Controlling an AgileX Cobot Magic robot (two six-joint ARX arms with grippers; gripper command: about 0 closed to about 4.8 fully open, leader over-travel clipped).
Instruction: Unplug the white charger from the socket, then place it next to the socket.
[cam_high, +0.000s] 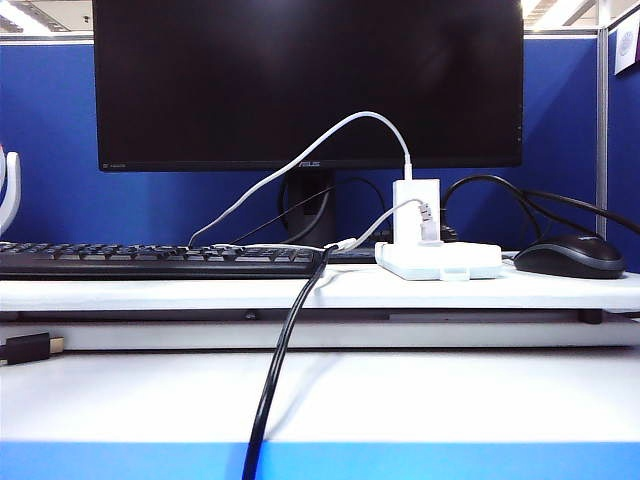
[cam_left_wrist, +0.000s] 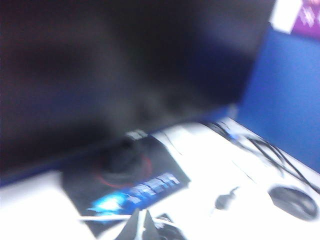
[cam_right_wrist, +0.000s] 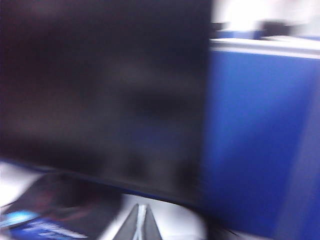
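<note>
The charger (cam_high: 415, 208) stood upright, plugged into the socket (cam_high: 438, 261), w/ its thin white cable (cam_high: 300, 165) leaving the top end and curving over to the left, down behind the keyboard (cam_high: 160, 260). The socket lay flat on the raised shelf of the bench (cam_high: 320, 395), between the keyboard and the mouse (cam_high: 568, 256), in front of the monitor (cam_high: 308, 82). A smaller white plug (cam_high: 427, 220) sat in the socket just beside the charger. A thick black cable (cam_high: 280, 370) ran from the shelf down over the bench front.

No arm was visible in the exterior view. Both wrist views were blurred. In the left wrist view the left gripper (cam_left_wrist: 145, 226) showed only as dark tips at the frame edge, near the monitor base (cam_left_wrist: 125, 170), holding nothing; if the jaws were spread or pressed together, I cannot tell. The mouse (cam_left_wrist: 294, 201) was visible far off. In the right wrist view the right gripper (cam_right_wrist: 141, 224) had its jaws pressed together, empty, pointing toward the monitor and the blue wall (cam_right_wrist: 260, 140).
</note>
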